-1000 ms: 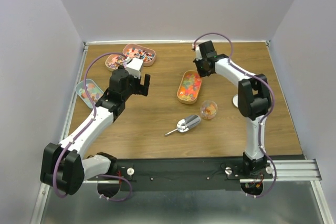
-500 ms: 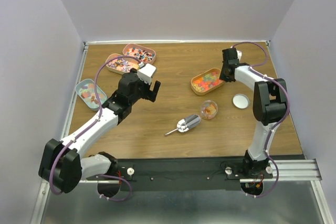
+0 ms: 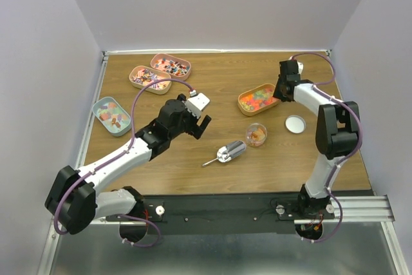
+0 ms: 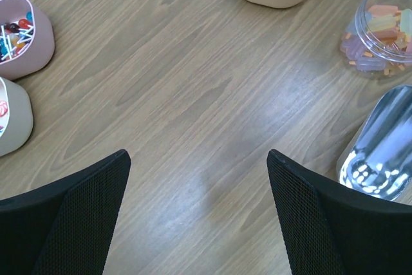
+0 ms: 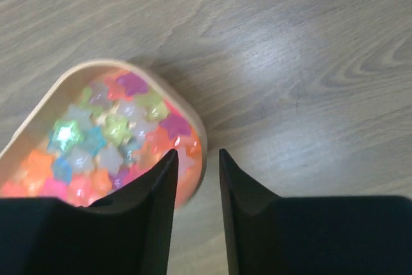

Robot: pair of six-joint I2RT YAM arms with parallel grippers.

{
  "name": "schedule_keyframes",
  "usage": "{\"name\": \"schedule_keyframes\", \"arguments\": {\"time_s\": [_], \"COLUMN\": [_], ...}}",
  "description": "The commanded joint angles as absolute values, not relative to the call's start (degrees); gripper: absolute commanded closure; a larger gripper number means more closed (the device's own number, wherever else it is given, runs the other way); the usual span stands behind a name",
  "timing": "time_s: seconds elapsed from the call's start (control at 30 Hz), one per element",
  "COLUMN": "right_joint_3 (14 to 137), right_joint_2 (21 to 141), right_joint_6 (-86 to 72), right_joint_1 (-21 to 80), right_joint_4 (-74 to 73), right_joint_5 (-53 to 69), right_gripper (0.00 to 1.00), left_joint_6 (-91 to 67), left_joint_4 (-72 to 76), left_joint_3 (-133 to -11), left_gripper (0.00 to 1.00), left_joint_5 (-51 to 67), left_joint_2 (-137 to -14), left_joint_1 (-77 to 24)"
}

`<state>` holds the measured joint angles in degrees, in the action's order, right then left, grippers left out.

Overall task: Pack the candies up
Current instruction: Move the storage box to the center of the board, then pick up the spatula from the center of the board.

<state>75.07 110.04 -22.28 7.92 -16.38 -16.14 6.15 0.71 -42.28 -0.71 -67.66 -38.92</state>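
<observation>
Nearest the bases, a metal scoop (image 3: 226,153) lying flat on the table (image 3: 290,165), handle toward the near left, untouched. Just behind and left of it, the left gripper (image 3: 201,125), drifted in a short way over the last second and now hovering low, jaws spread wide with nothing between them; in its wrist view, the scoop's bowl just beyond the right finger. Reads as about to draw back from the scoop. Right of the scoop, a small clear jar (image 3: 256,134), open, with a shallow layer of candies (image 4: 386,20) inside; its lid (image 3: 296,123) flat on the wood farther right, apart. Behind the jar, the oval tray (image 3: 254,113) heaped with star-shaped candies, dragged right and turned from mid-table within that same second. At its far right end, the right gripper (image 3: 281,93), fingers starting to open and letting go of the tray's rim. Puts the supply close behind the jar, with the right gripper likely reaching for the jar next. Farthest left, a teal tin (image 3: 96,106) and two pink tins (image 3: 131,74) with more sweets, left alone.
</observation>
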Motion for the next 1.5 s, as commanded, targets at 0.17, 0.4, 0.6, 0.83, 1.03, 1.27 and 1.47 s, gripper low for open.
{"name": "schedule_keyframes", "arguments": {"time_s": [0.17, 0.4, 0.6, 0.83, 1.03, 1.27, 1.47], "right_joint_3": [72.25, 62.25, 54.94, 47.56, 43.33, 40.34, 40.60], "right_joint_2": [90.55, 83.68, 77.88, 74.63, 74.62, 76.99, 79.63], "right_joint_6": [-10.74, -9.66, -18.89, -27.85, -29.88, -32.26, -32.87], "right_joint_1": [10.10, 20.91, 23.64, 24.61, 24.70, 24.70, 24.70], "right_joint_4": [-21.00, -26.89, -26.72, -26.90, -24.97, -17.94, -14.24], "right_joint_5": [8.11, 28.47, 25.59, 22.07, 21.71, 24.69, 25.93], "right_gripper": [0.52, 0.52, 0.51, 0.49, 0.49, 0.49, 0.50], "left_joint_6": [2.20, 0.18, -1.67, -1.32, -0.70, -0.35, -0.35], "left_joint_4": [1.49, 2.28, 3.34, 2.99, 2.81, 2.72, 2.64], "left_joint_3": [-43.15, -43.42, -42.98, -43.07, -43.33, -43.42, -43.42], "left_gripper": [0.07, 0.09, 0.09, 0.10, 0.10, 0.10, 0.10], "left_joint_5": [-6.85, -8.18, -7.30, -7.65, -7.03, -6.59, -5.71], "left_joint_2": [-65.30, -63.02, -61.08, -61.35, -61.96, -62.23, -62.67], "left_joint_1": [-38.85, -32.97, -30.59, -30.59, -30.59, -30.59, -30.59]}}
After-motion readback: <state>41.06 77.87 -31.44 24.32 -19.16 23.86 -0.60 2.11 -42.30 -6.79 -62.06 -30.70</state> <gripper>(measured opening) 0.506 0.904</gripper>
